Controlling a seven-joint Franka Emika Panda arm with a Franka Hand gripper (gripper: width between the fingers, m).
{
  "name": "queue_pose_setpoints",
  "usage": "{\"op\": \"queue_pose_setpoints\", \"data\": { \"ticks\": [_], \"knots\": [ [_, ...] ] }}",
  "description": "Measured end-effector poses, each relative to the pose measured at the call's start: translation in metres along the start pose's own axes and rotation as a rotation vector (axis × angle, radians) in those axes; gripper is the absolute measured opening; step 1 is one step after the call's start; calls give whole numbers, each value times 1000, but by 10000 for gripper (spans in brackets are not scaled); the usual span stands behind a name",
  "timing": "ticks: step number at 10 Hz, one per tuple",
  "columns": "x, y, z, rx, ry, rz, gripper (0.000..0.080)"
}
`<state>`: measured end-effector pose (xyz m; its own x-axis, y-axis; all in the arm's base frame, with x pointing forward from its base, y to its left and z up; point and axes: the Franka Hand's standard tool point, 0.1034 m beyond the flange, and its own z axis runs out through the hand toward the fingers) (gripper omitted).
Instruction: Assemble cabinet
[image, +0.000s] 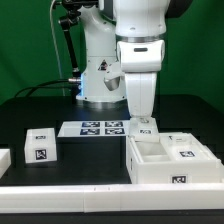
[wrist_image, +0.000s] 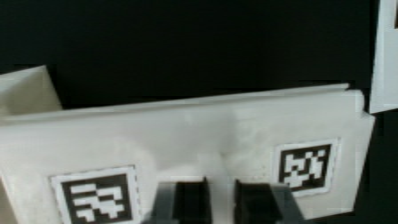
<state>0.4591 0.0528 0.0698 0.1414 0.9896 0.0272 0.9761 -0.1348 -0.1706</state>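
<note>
The cabinet (image: 170, 160) is a large white box with open compartments, standing at the exterior view's right. My gripper (image: 143, 122) is straight above its far left corner, fingers down at the rear wall. In the wrist view the two dark fingers (wrist_image: 185, 203) stand close together, with only a thin white strip between them, on a separate white panel that carries two tags. A small white drawer block (image: 40, 146) with tags sits on the table at the exterior view's left. Another one (image: 4, 160) is cut off at the left edge.
The marker board (image: 99, 128) lies flat behind the cabinet's left side, in front of the robot base. A long white border rail (image: 90, 196) runs along the table's front. A white edge (wrist_image: 25, 95) shows beside the tagged panel in the wrist view.
</note>
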Motion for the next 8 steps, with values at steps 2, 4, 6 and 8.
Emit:
{"op": "queue_pose_setpoints", "data": {
  "ticks": [2, 4, 6, 8],
  "knots": [
    [0, 0, 0, 0, 0, 0, 64],
    [-2, 2, 2, 2, 2, -59, 64],
    [-2, 11, 0, -5, 8, -80, 64],
    [-2, 15, -1, -5, 10, -97, 64]
  ]
}}
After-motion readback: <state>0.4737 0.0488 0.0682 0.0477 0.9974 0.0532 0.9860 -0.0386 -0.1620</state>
